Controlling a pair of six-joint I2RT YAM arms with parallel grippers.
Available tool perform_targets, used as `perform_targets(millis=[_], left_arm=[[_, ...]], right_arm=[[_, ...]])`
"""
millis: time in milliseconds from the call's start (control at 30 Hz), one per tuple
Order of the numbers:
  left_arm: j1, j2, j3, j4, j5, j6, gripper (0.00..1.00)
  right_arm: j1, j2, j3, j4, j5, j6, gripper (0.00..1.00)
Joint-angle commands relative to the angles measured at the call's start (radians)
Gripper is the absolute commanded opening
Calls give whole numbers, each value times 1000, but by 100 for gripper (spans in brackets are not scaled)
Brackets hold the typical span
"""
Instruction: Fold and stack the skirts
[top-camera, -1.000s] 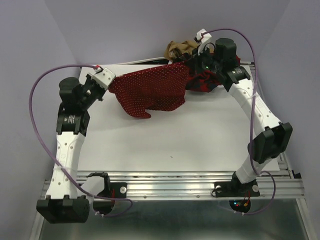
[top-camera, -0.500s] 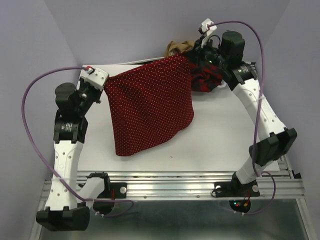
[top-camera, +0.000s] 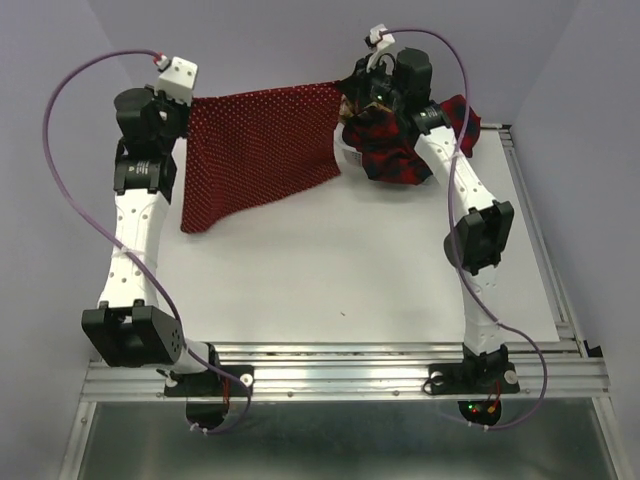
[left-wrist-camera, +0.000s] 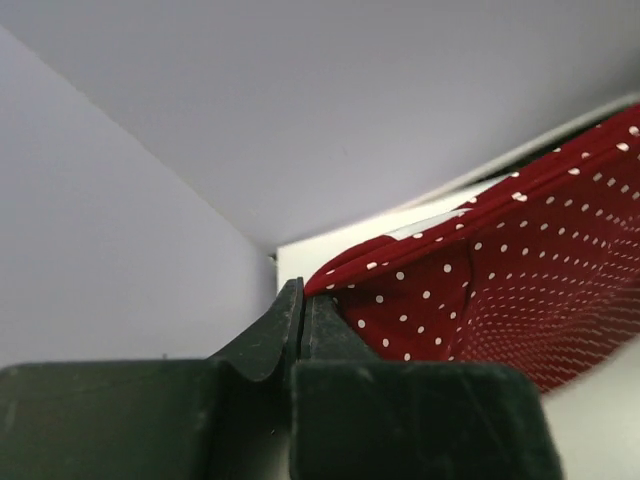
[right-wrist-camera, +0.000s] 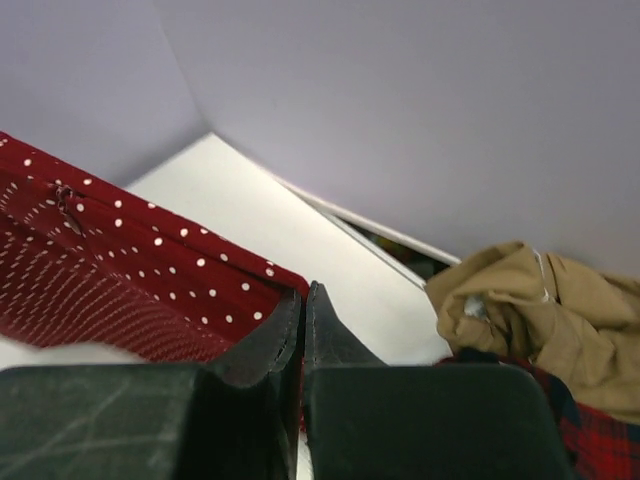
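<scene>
Our left gripper (left-wrist-camera: 303, 300) has its jaws pressed together on one top corner of the red dotted skirt (left-wrist-camera: 500, 290). Our right gripper (right-wrist-camera: 302, 300) pinches the opposite corner of the same waist edge. Both sit high and close to the back wall, the left one near the corner where the side wall meets it, so there is little room behind either.

The skirt hangs between them as a spread sheet over the far left of the table (top-camera: 350, 270). Its top edge is taut and nearly level, and its lower left corner drops lowest. We cannot tell whether that corner touches the surface. In front of it the white tabletop runs broad to the near rail.

From above, the right wrist hides its own fingers and most of the tan skirt (right-wrist-camera: 530, 300). That skirt lies crumpled behind the plaid skirt (top-camera: 400, 150), a heap at the far right. The right wrist view cuts the plaid off at its lower corner. A small zipper (right-wrist-camera: 65, 200) shows on the dotted waistband.
</scene>
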Motion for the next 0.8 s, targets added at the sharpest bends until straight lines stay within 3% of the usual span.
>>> perform_targets(millis=[0, 100, 267, 367, 433, 567, 600, 700, 767], left_arm=[[105, -103, 99, 134, -164, 49, 0], [108, -214, -31, 159, -42, 127, 0], [93, -424, -447, 128, 145, 271, 0], [55, -514, -655, 29, 205, 389, 2], [15, -589, -758, -109, 292, 493, 9], [-34, -734, -827, -341, 424, 627, 42], [-34, -795, -825, -441, 457, 655, 59], [-36, -910, -819, -583, 519, 750, 89], [-36, -946, -816, -600, 511, 762, 92]], right_arm=[[-55, -227, -117, 318, 100, 66, 1], [-55, -301, -262, 367, 22, 72, 1], [-55, -338, -488, 308, -142, -33, 1], [-55, -367, -676, 257, -175, -147, 1], [-55, -396, -840, 191, -173, -240, 1], [-55, -565, -1107, 147, -172, -423, 1], [-55, -649, -1220, 99, -190, -492, 1], [-55, -784, -1370, -14, -228, -586, 3], [-55, -820, -1409, -65, -230, -638, 43]])
